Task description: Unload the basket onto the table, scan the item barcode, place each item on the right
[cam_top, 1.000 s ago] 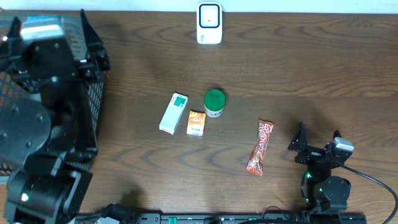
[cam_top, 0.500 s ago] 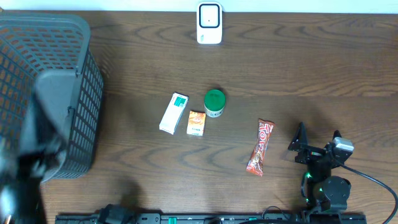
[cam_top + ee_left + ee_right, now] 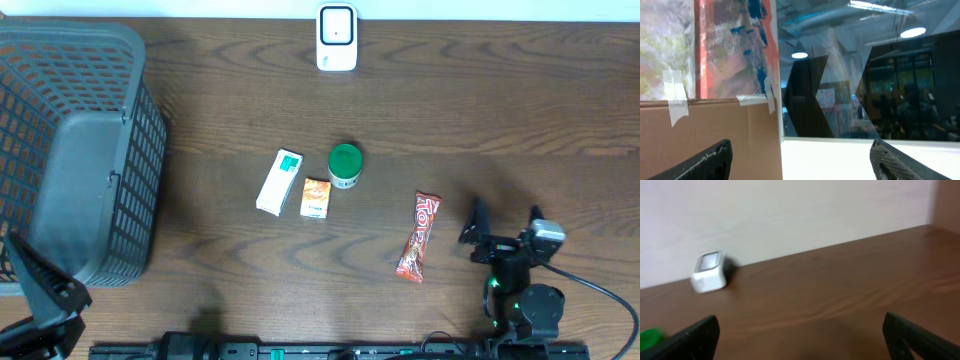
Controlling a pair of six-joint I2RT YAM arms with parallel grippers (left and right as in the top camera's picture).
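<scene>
Several items lie mid-table in the overhead view: a white and green box [image 3: 279, 181], a small orange box [image 3: 316, 198], a green-lidded jar [image 3: 345, 166] and a red candy bar [image 3: 419, 237]. The white barcode scanner [image 3: 337, 37] stands at the far edge, and the right wrist view shows the scanner [image 3: 708, 271] too. My right gripper [image 3: 503, 238] sits open just right of the candy bar, holding nothing. My left gripper [image 3: 45, 288] is at the near left corner. In its wrist view the left gripper [image 3: 800, 167] is open and empty, facing a wall and window.
A dark mesh basket [image 3: 130, 150] fills the left side of the table. A black rail [image 3: 300, 351] runs along the near edge. The jar [image 3: 649, 337] shows as a green blur at the left edge of the right wrist view.
The left arm has pulled back from over the basket to the near left corner, uncovering the basket. The right gripper shifted very slightly. The items have not moved.
</scene>
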